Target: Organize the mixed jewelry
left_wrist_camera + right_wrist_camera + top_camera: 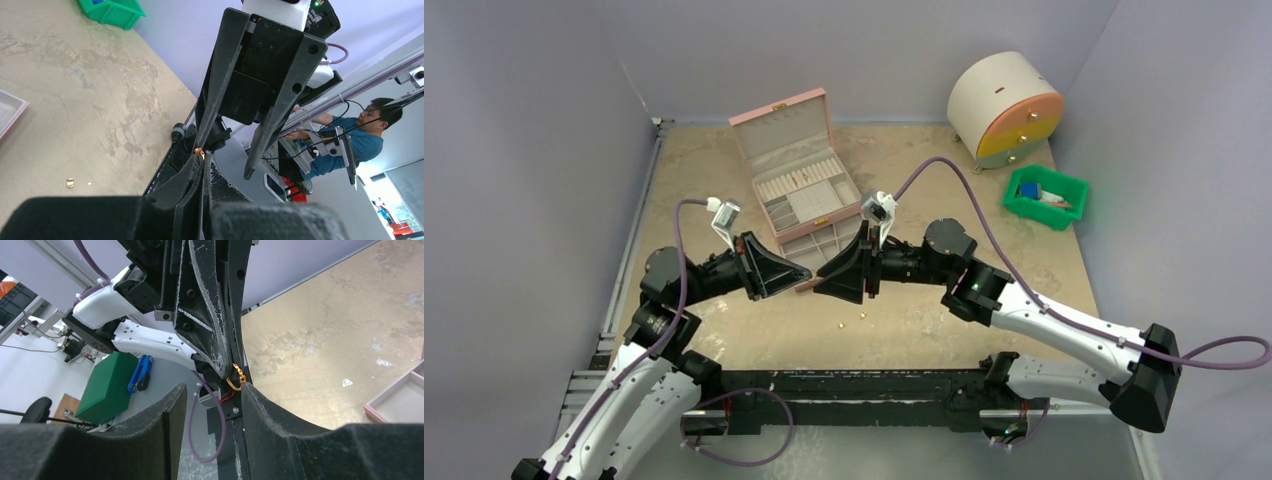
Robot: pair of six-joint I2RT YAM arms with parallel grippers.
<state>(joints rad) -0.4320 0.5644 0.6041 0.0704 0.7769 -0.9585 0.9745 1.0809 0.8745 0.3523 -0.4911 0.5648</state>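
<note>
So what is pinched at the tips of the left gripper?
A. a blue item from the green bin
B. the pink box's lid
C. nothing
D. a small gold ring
D: the shut left gripper pinches a small gold ring at its tips, close by one finger of the open right gripper.

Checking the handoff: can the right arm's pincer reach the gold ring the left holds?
Likely yes: the right pincer stands open at the tips of the shut left pincer, the gold ring beside one finger.
</note>
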